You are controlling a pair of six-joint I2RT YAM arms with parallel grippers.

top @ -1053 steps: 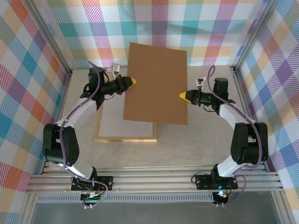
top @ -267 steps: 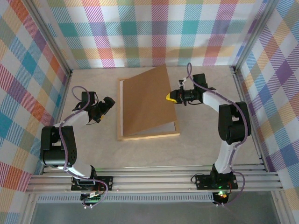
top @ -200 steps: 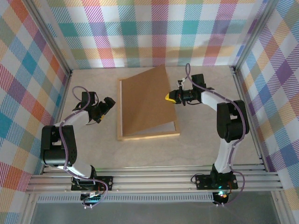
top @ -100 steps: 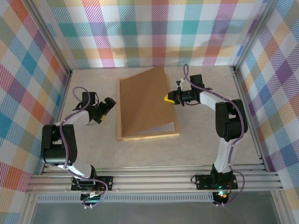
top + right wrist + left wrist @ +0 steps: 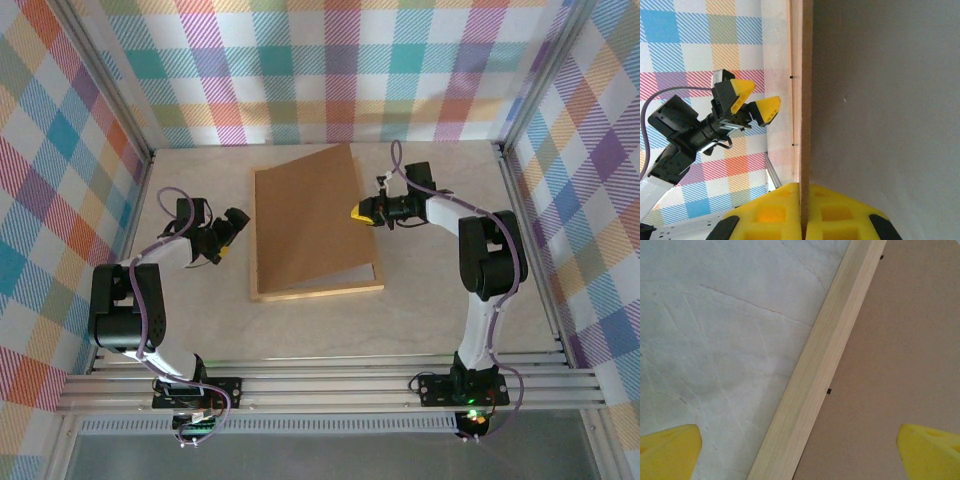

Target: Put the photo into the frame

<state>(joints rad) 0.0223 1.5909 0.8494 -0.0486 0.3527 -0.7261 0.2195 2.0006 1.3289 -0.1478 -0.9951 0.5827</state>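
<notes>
Brown backing board (image 5: 305,220) slants over the frame (image 5: 318,292), its left edge seated against the frame's left rail and its right edge pinched by the right gripper (image 5: 358,211) above the frame's right rail. The left gripper (image 5: 231,232), fingers spread, sits just left of the frame; the photo is hidden. Best to lower slowly, keeping the board square inside the rails.

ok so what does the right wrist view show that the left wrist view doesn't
Right wrist: the right gripper pinching the backing board by its raised edge, the open left gripper opposite, and the plaid wall. Left wrist: the table beside the frame, between its own spread fingertips. Both: the board and the frame's wooden rail.
</notes>
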